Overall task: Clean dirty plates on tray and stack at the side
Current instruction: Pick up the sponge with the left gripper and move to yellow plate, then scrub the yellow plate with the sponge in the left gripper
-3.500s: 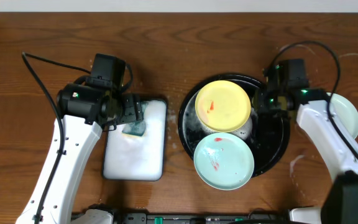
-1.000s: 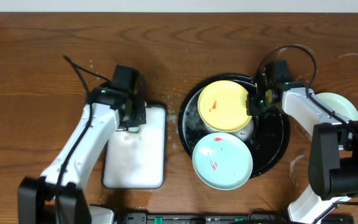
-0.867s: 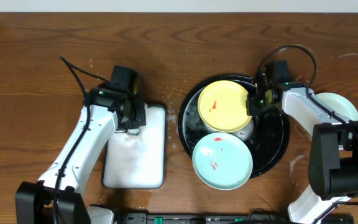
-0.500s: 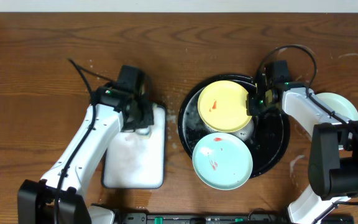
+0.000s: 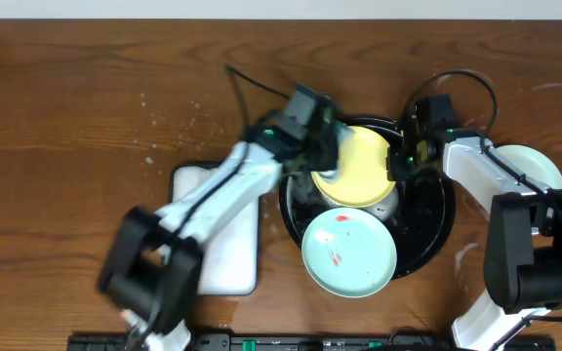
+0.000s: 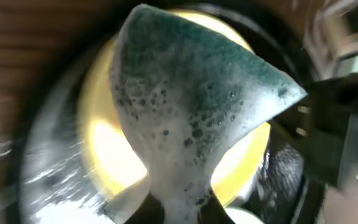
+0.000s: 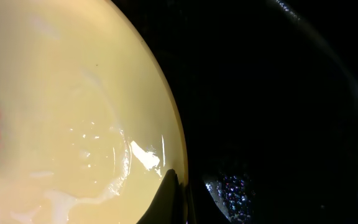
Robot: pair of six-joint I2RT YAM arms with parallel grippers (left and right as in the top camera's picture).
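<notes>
No writing, label, brand mark or number can be read in any view. The yellow plate point(image 5: 359, 166), the mint green plate point(image 5: 349, 249), the black tray point(image 5: 427, 224), the foamy sponge point(image 6: 191, 106) and the white rectangular tray point(image 5: 222, 263) show plain surfaces. The left arm point(image 5: 213, 195) is too blurred to tell.
</notes>
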